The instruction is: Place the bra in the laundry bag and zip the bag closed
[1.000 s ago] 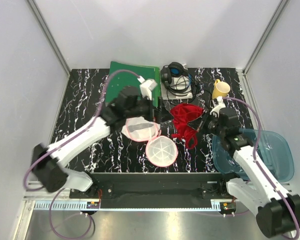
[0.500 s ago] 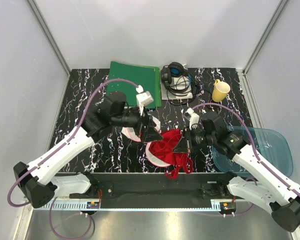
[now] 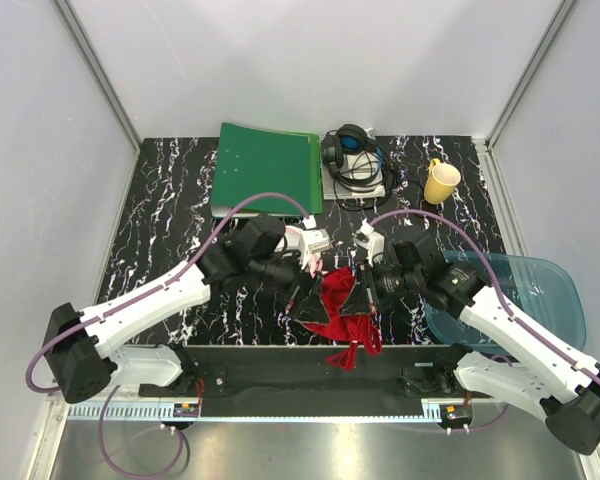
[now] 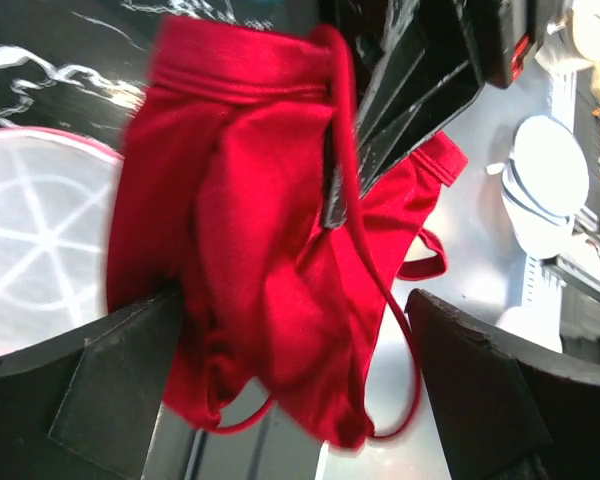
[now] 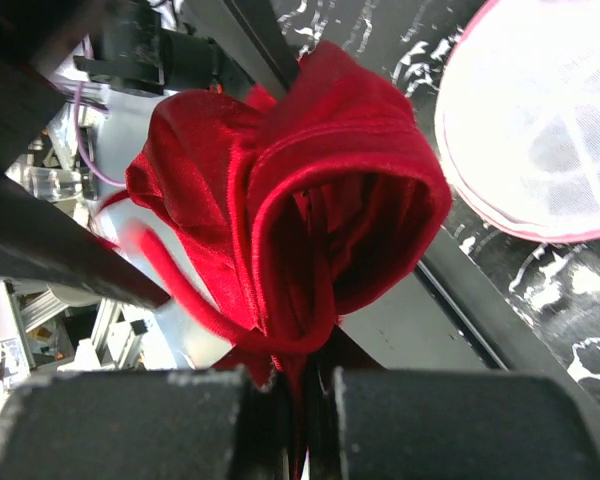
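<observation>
The bra is a bright red bunch at the table's front edge, with a strap hanging over it. My right gripper is shut on the bra, and red fabric is pinched between its fingers. My left gripper is open, with its jaws wide on either side of the hanging bra and its midpoint on the fabric. The laundry bag, a white mesh disc with pink trim, lies on the table beside the bra. The arms mostly hide it in the top view.
A green folder, black headphones on a white box and a yellow mug stand along the back. A translucent blue tray lies at the right. The table's front edge and rail run just below the grippers.
My right gripper has carried the bra from the middle of the table to the front edge, over the bag. My left gripper has moved toward the front edge, up to the bra.
</observation>
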`<action>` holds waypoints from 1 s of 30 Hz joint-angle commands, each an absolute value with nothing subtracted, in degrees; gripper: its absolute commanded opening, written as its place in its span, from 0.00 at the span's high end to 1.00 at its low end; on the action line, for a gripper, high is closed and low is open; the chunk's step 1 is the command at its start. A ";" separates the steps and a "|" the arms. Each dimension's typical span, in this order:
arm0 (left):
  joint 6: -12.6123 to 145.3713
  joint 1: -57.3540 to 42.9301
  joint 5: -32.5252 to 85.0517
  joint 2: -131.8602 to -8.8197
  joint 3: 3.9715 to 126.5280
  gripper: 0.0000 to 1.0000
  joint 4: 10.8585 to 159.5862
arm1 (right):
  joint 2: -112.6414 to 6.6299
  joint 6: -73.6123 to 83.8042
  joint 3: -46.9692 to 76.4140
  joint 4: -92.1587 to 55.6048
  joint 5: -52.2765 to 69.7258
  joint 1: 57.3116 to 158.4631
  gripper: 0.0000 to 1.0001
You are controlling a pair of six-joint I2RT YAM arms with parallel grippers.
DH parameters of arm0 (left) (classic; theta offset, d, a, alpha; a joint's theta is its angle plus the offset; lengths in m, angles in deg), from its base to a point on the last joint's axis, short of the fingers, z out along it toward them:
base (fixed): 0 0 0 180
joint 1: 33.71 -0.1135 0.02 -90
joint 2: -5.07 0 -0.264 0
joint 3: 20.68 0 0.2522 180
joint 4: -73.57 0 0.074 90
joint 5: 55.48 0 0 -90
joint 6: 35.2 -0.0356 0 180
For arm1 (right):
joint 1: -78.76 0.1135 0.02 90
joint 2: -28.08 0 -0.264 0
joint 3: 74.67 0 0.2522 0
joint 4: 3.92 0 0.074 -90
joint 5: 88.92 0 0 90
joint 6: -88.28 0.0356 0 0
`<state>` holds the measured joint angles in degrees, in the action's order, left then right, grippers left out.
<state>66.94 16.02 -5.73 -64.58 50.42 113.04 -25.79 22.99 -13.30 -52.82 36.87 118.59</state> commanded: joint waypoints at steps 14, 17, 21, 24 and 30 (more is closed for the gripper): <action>70.53 15.16 8.94 -57.77 55.65 0.01 118.34 | -22.99 22.72 -15.03 -49.76 41.86 121.30 1.00; 70.01 14.72 8.25 -60.40 56.27 0.01 118.62 | -23.08 21.93 -14.16 -50.64 42.74 121.65 1.00; 68.60 14.10 -2.36 -65.75 57.06 0.01 118.35 | -23.17 21.40 -13.28 -51.17 43.45 122.09 1.00; 68.07 14.10 -8.68 -67.61 57.42 0.01 117.91 | -23.17 21.31 -13.01 -51.43 42.66 122.27 1.00; 68.51 14.10 -11.34 -65.60 55.66 0.01 117.12 | -22.81 21.40 -13.27 -51.78 40.29 122.44 1.00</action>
<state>69.15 14.28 -5.09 -68.65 55.38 118.92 -23.93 22.29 -15.50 -51.55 41.11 121.65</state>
